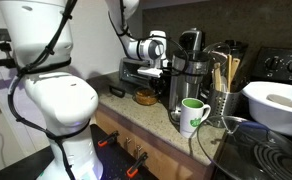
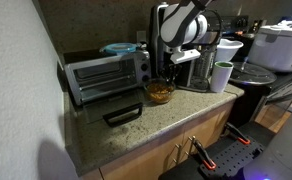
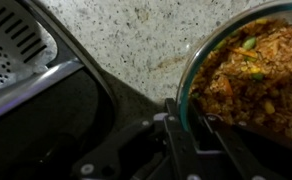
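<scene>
Bowl (image 3: 196,58): glass, filled with rice; we find it on the table (image 2: 136,130), just in front of the toaster oven (image 2: 106,72).
Jaws: nearly shut, pinching the bowl's rim, one finger inside and one outside.
Bearing: the bowl's body lies to the right of the jaws in the wrist view; it is round, with no long axis.
Arm: we see it reach down from above, wrist steep.

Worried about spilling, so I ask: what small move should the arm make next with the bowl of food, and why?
Probably a short, slow lift straight up, kept level. In the wrist view the gripper looks clamped on one side of the rim of the glass bowl, the food fills it, and it sits on the counter beside the toaster oven.
</scene>
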`<state>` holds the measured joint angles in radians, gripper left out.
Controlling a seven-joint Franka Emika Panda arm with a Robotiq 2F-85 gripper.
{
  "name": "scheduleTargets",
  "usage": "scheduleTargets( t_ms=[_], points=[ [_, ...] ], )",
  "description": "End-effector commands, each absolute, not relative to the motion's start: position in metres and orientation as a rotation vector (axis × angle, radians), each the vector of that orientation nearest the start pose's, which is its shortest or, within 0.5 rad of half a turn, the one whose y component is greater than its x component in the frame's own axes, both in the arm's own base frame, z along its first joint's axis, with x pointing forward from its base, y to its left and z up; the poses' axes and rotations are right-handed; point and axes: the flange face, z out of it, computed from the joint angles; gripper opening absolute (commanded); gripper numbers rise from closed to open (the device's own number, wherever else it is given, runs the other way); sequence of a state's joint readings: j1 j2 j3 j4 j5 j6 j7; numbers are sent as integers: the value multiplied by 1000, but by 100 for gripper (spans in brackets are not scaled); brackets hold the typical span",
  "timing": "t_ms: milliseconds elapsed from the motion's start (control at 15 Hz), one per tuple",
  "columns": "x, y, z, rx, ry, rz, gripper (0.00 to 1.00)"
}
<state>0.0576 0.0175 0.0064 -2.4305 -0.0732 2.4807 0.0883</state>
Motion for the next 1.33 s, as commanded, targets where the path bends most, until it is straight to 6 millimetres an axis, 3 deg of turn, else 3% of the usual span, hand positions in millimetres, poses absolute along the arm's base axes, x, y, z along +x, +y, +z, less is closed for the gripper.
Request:
scheduleTargets(
  t_ms=[0, 200, 533, 733, 1267],
  points=[
    [477, 41, 312, -3157, -130, -89, 4],
    [462, 42, 320, -3139, -241, -56, 3],
    [443, 41, 346, -3123, -277, -88, 3],
    [433, 42, 350, -3106, -274, -77, 3],
    [418, 27, 338, -2950, 9, 20, 3]
  ],
)
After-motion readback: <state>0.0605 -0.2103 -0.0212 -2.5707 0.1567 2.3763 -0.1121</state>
